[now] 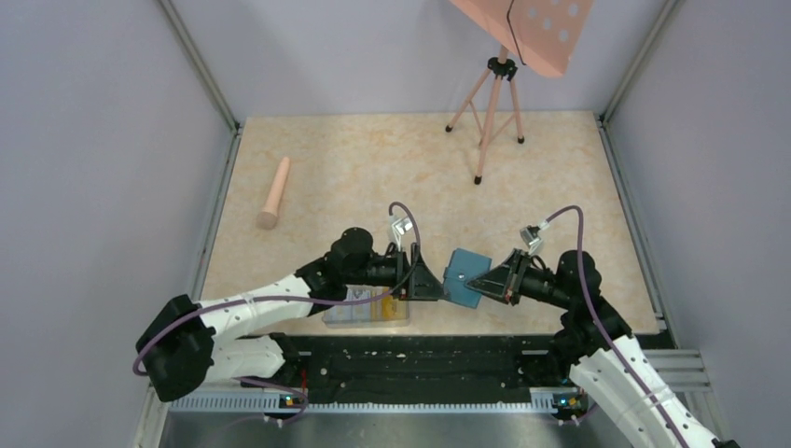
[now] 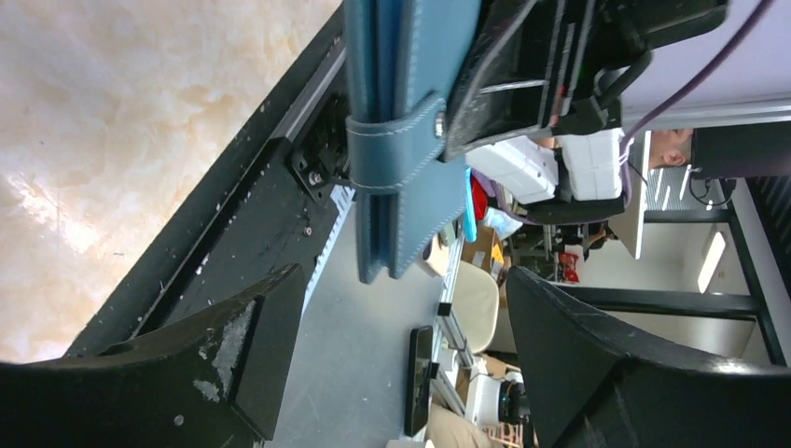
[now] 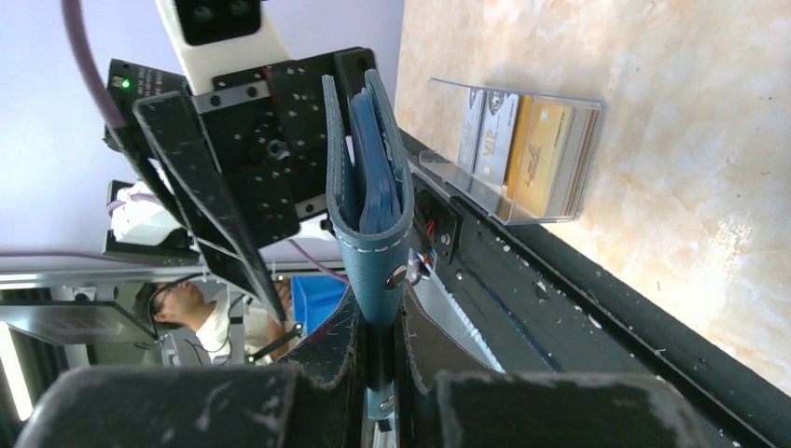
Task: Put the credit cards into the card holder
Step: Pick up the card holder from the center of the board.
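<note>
Your right gripper [image 3: 381,329] is clamped tight on the holder [image 3: 371,233] near its snap, holding it on edge off the table [image 1: 373,168]. Your left gripper [image 1: 435,284] faces it, jaws wide and gripping nothing. The cards [image 3: 522,149] stand in the clear box [image 3: 448,173] (under your left arm).

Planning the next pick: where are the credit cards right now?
Top view: the credit cards sit in the clear plastic box at the table's near edge, under the left arm, left of the card holder in the right gripper.
</note>
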`<state>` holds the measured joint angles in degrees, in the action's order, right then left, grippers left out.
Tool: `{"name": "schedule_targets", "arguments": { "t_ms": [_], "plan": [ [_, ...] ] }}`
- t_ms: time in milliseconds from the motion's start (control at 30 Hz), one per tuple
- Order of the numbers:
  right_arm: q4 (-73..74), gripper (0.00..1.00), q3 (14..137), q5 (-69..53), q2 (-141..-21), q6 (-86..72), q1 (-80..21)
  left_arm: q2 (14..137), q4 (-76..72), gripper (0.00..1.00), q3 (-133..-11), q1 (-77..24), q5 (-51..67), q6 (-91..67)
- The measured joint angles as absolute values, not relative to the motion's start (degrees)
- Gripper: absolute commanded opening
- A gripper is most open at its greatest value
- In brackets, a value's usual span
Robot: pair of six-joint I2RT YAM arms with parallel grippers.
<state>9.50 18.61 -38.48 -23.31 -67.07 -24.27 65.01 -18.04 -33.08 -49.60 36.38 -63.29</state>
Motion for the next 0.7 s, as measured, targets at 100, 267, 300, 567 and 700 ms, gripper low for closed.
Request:
{"name": "schedule_targets", "arguments": {
  "t_ms": [100, 267, 300, 567, 700],
  "plan": [
    [9.5, 0.0, 18.6, -39.3, -23.2, -67.8, -24.3, 68.1, -18.5, 0.73, -33.7, -51.7, 36.1, -63.8],
    [9.5, 0.0, 18.4, -40.3, -22.5, -68.7, -24.3, 72.7, -20.7, 0.37, -35.2, -54.0, 35.3, -65.1],
    [9.5, 0.0, 18.4, -40.4, -22.5, -68.7, -24.3, 73.1, -21.3, 0.16, -35.3, -54.1, 35.2, -65.6],
    [12.1, 0.62, 18.4, -39.4, -21.2, -67.4, -24.2, 74.2, -25.1, 0.0, -35.7, -55.0, 34.9, -67.6],
    [16.6, 0.81, 19.1, -38.1, -21.1, -65.1, -24.3, 69.9, -22.7, 0.0, -33.8, -55.2, 31.9, -67.2]
  ]
}}
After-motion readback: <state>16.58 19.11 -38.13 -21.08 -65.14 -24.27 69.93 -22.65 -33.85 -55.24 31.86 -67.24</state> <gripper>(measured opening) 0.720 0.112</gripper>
